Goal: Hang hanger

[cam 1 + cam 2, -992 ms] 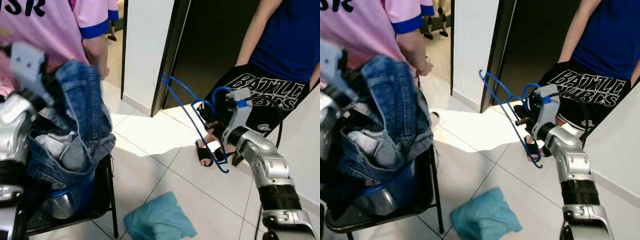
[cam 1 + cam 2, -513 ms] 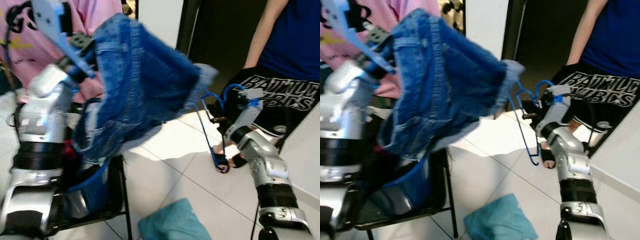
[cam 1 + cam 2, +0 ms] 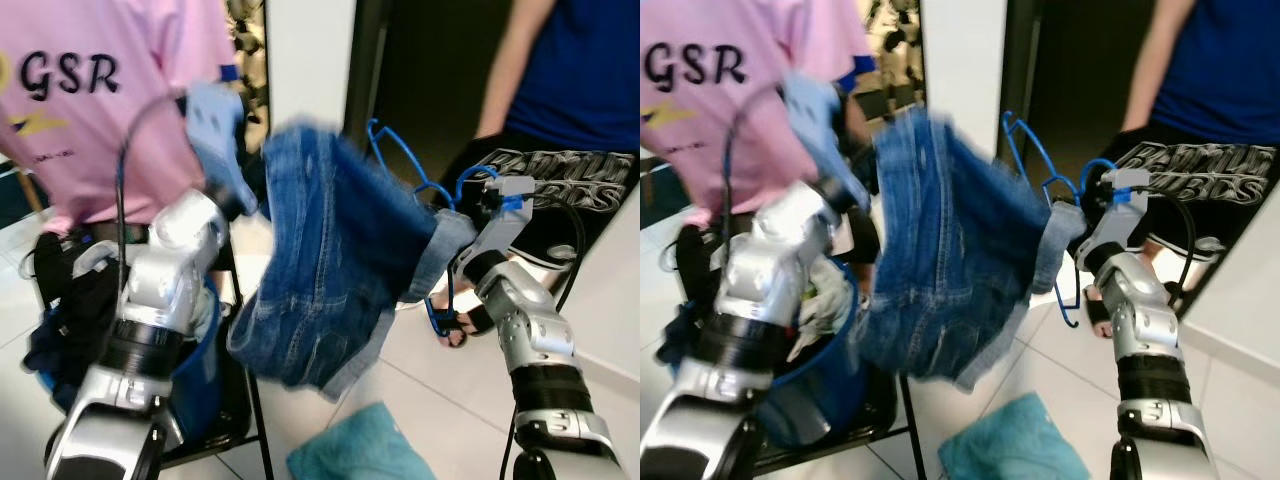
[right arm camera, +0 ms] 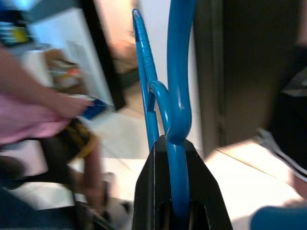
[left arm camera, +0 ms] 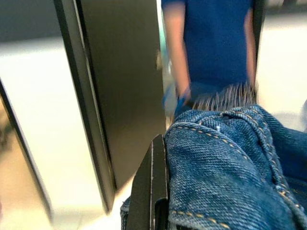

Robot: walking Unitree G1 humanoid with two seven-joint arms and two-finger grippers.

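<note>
A blue plastic hanger (image 3: 400, 175) is held upright at the right, with my right gripper (image 3: 470, 212) shut on it near the hook; the right wrist view shows the hanger (image 4: 172, 110) clamped between the black fingers (image 4: 148, 201). My left gripper (image 3: 245, 195) is raised at the centre left, shut on a pair of blue denim jeans (image 3: 335, 270). The jeans hang spread between the two arms, and their far edge reaches and covers part of the hanger. In the left wrist view the denim (image 5: 225, 167) lies pinched against a black finger (image 5: 151, 191).
A person in a pink shirt (image 3: 100, 100) stands close at the left; another in a blue shirt and black shorts (image 3: 560, 150) stands at the right by a dark doorway (image 3: 420, 90). A blue basket (image 3: 190, 380) of clothes sits on a black chair. A teal cloth (image 3: 355, 445) lies on the tiled floor.
My left arm has swung the jeans up out of the basket and across to the right, up against the hanger. The right gripper kept hold of the hanger. The camera has shifted.
</note>
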